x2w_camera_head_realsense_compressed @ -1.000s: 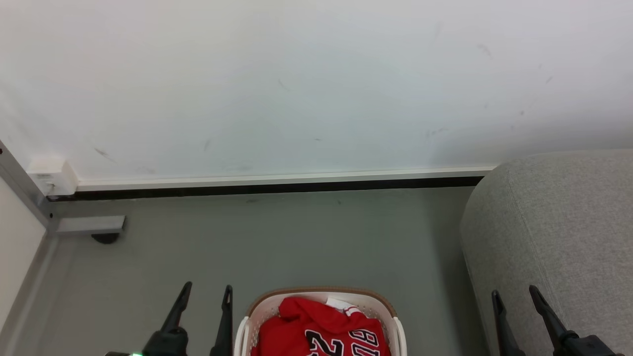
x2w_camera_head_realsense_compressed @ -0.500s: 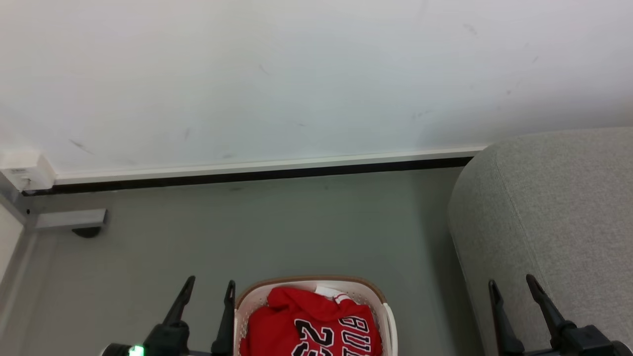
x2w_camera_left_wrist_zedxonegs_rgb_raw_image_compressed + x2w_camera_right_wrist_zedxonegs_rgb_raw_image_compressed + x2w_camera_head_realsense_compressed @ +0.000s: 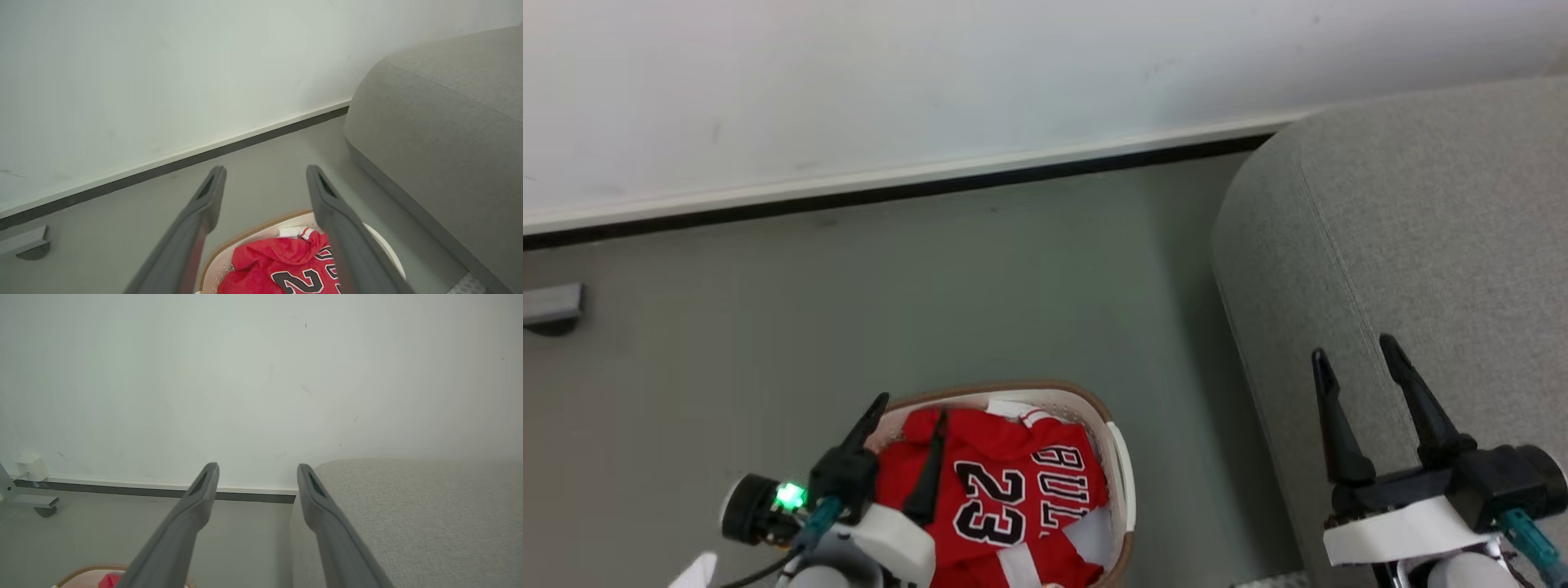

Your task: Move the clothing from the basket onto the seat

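Head view: red clothing [image 3: 1005, 482] lying bunched inside the basket [image 3: 1121, 465] on the floor [image 3: 849, 286], seat [image 3: 1421, 204] standing just beside it on the right. Left gripper [image 3: 910, 408] hovering over the basket's left side, jaws gaping wide, gripping nothing. Right gripper [image 3: 1352, 348] hanging over the seat, jaws spread wide, empty. Left wrist view: wide-apart jaws framing the basket's far rim, clothing showing between them. Right wrist view: jaws pointing toward the wall [image 3: 245, 375], seat edge lying by the right one

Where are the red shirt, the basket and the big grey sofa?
red shirt [image 3: 1005, 490], head view, on the black number 23.
basket [image 3: 1123, 474], head view, on its white right side handle.
sofa [image 3: 1421, 229], head view, on its grey rounded top.
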